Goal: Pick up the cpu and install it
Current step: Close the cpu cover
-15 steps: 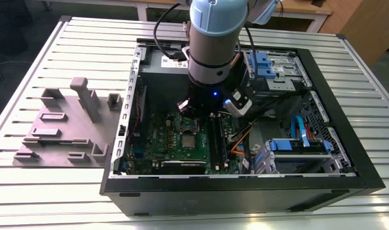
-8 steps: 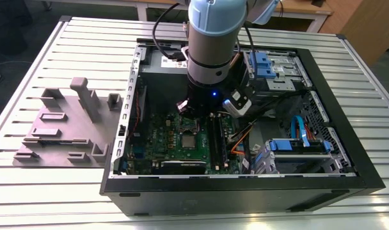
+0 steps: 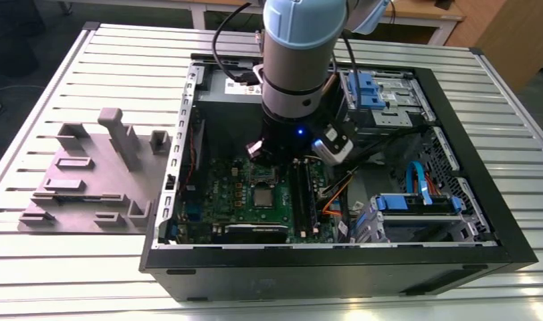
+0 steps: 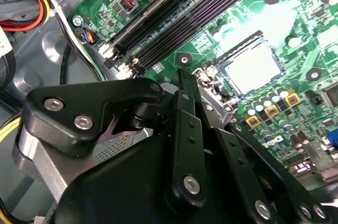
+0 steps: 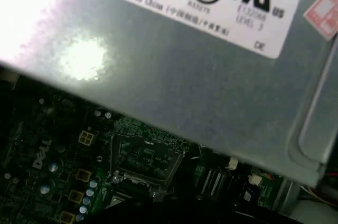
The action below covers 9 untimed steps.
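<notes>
**Cpu on the board, fingers empty**

Exterior view: the arm (image 3: 294,60) stood over the motherboard (image 3: 220,194), where the cpu (image 3: 264,196) lay flat. Second wrist view: the gripper (image 4: 182,78), fingers closed on nothing, hovered above that motherboard. Placing looked done; any further move called for keeping clear of the chip.

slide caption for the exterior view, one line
Robot arm inside an open computer case, its end near the cpu lying in the motherboard socket

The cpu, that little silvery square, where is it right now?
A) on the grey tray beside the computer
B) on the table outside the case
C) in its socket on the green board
C: in the second wrist view the cpu lies flat in the socket on the green motherboard.
</notes>
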Motion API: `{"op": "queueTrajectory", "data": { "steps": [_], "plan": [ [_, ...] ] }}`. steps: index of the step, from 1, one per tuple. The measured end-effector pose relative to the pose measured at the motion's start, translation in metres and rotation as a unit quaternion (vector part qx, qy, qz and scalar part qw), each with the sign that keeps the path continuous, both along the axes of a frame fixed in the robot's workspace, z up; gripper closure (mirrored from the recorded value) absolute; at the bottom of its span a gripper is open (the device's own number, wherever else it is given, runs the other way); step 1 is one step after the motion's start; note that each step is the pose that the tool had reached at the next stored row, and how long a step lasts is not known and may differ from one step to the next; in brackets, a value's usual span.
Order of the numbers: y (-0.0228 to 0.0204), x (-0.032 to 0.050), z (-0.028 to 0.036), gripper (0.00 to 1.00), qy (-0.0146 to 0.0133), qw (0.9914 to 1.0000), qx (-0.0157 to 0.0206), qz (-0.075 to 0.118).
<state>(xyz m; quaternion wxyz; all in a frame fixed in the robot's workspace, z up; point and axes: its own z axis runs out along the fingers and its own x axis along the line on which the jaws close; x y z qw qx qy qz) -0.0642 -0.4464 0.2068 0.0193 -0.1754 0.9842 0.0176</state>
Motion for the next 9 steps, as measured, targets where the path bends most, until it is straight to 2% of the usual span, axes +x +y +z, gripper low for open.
{"op": "queueTrajectory", "data": {
  "steps": [6, 9],
  "plan": [
    [-0.006, 0.0, 0.0041, 0.9, 0.0, 1.0, 0.0008, 0.0],
    [-0.0084, 0.0002, 0.0058, 0.9, 0.0, 0.99999, 0.0034, 0.0]
  ]
}}
